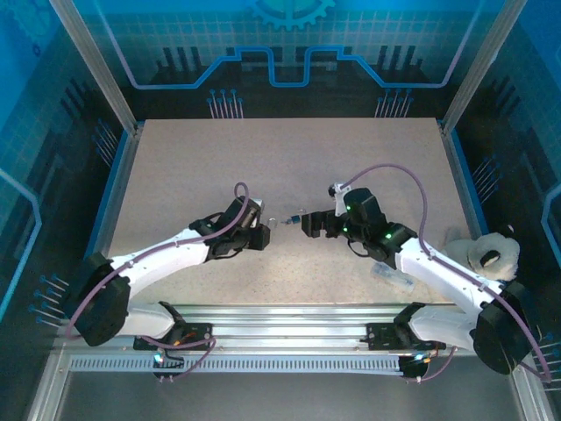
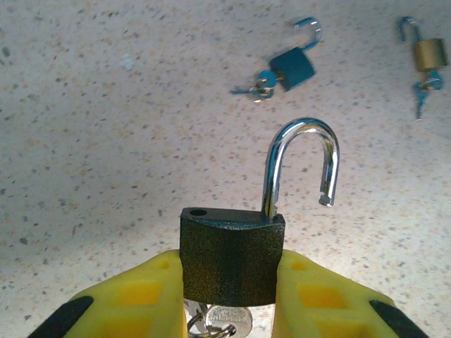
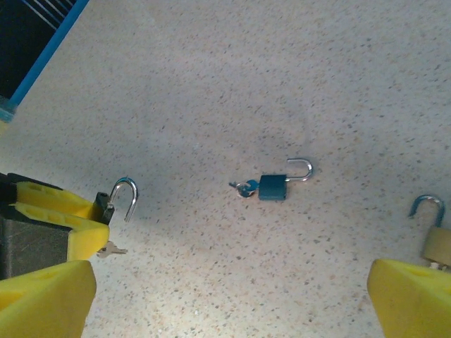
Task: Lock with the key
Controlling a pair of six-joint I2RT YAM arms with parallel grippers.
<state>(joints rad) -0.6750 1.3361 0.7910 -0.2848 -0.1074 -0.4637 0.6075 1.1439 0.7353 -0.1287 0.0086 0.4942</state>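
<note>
Left wrist view: left gripper (image 2: 229, 289) clenched on black padlock (image 2: 231, 257) body, held clear of tabletop (image 2: 106, 141). Shackle (image 2: 299, 165) swung open, pointing up. Key (image 2: 229, 322) at underside. Teal padlock (image 2: 292, 68) and brass padlock (image 2: 428, 54) lie beyond, both open, keys attached.
Right wrist view: right gripper (image 3: 232, 282) spread wide, grasping nothing.
Top view adds pose: both arms reach inward, grippers facing each other near tabletop centre, apart.

**A robot test cell in a lab**

I'm working in an enclosed bench cell, not a home or a shop. A speckled tabletop (image 1: 289, 158) is boxed in by aluminium frame posts (image 1: 92, 61) on the left and right. Blue panels (image 1: 289, 44) printed with circuit lines and a gear close the far side. Slotted aluminium rails (image 1: 289, 320) and a cable duct (image 1: 263, 362) run along the near edge.
</note>
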